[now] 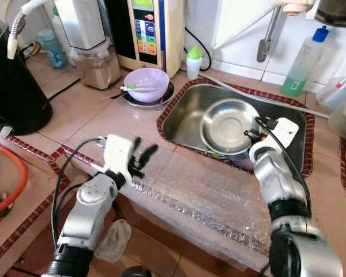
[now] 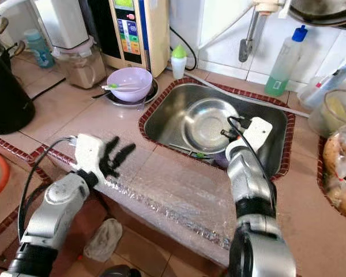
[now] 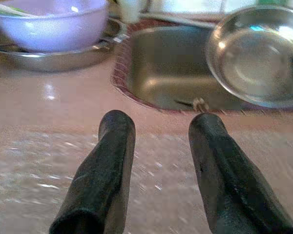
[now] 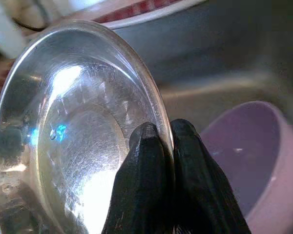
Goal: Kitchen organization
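Observation:
A steel bowl (image 1: pixel 228 124) is tilted up inside the sink (image 1: pixel 181 115). My right gripper (image 4: pixel 161 134) is shut on the bowl's right rim, one finger inside and one outside. Beneath it in the sink lies a purple bowl (image 4: pixel 254 156). A second purple bowl (image 1: pixel 146 83), with a utensil in it, rests on a steel plate on the counter left of the sink. My left gripper (image 1: pixel 143 157) is open and holds nothing. It hovers over the bubble-wrapped counter edge (image 1: pixel 207 202), pointing toward the sink.
A black kettle (image 1: pixel 11 86) stands at the left. A blender jar (image 1: pixel 98 66), a water purifier (image 1: pixel 153 29) and a small green-capped bottle (image 1: pixel 194 62) line the back. The tap (image 1: pixel 269 34) and a green soap bottle (image 1: pixel 303 63) are behind the sink. A cloth (image 1: pixel 112 239) lies on the floor.

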You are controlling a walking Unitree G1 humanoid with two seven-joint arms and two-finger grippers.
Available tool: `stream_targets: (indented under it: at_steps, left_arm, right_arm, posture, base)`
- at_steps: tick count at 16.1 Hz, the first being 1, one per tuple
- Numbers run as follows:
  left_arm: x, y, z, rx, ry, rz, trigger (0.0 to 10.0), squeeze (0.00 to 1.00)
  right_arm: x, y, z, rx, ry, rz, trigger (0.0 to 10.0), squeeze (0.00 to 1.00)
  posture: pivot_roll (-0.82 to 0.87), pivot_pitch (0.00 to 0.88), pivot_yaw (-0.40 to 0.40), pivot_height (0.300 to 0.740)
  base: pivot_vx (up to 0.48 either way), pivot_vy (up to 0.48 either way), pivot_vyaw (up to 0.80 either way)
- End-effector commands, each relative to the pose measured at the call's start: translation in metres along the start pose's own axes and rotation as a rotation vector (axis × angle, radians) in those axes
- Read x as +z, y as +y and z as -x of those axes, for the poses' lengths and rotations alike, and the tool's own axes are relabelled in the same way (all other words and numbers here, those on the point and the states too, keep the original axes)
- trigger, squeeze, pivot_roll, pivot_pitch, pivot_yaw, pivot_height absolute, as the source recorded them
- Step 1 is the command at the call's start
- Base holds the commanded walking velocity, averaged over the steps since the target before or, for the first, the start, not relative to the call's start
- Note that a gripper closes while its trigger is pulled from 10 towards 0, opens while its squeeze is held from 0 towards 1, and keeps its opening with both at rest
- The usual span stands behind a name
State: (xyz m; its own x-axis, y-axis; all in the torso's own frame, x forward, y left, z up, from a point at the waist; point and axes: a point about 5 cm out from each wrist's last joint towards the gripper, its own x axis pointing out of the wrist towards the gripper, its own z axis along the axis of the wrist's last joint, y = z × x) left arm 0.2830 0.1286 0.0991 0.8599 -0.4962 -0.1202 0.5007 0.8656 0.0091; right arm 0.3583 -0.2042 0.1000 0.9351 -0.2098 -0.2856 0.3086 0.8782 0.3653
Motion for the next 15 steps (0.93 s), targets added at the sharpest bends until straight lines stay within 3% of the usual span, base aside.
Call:
stream_targets:
  at_steps: [1,6,10,14,15]
  left_arm:
    - [0.003,-0.002,0.001,-0.024,0.009,-0.04,10.0,1.0]
    - [0.004,-0.005,0.001,-0.004,0.016,-0.054,10.0,1.0]
    - [0.003,0.002,0.002,0.062,0.018,-0.053,10.0,1.0]
    - [0.012,0.013,-0.001,0.166,-0.019,-0.033,10.0,1.0]
    - [0.016,0.023,-0.002,0.233,-0.026,-0.042,10.0,1.0]
  right_arm:
    - [0.002,0.001,-0.004,-0.048,-0.004,-0.018,10.0,1.0]
    - [-0.015,0.012,-0.005,-0.057,0.063,-0.016,10.0,1.0]
    - [-0.021,0.008,-0.005,-0.053,0.071,-0.025,10.0,1.0]
    - [-0.023,0.014,0.001,0.09,0.015,0.075,10.0,1.0]
    - [-0.026,0.023,0.013,0.233,-0.052,0.151,10.0,1.0]
  posture:
    - [0.01,0.029,0.051,0.74]
    - [0.02,0.031,0.039,0.74]
    - [0.02,0.03,0.038,0.74]
    - [0.01,0.028,0.041,0.74]
    - [0.01,0.03,0.042,0.74]
  base:
    - [0.0,0.0,0.0]
    - [0.0,0.0,0.0]
    - [0.0,0.0,0.0]
    - [0.0,0.0,0.0]
    - [0.0,0.0,0.0]
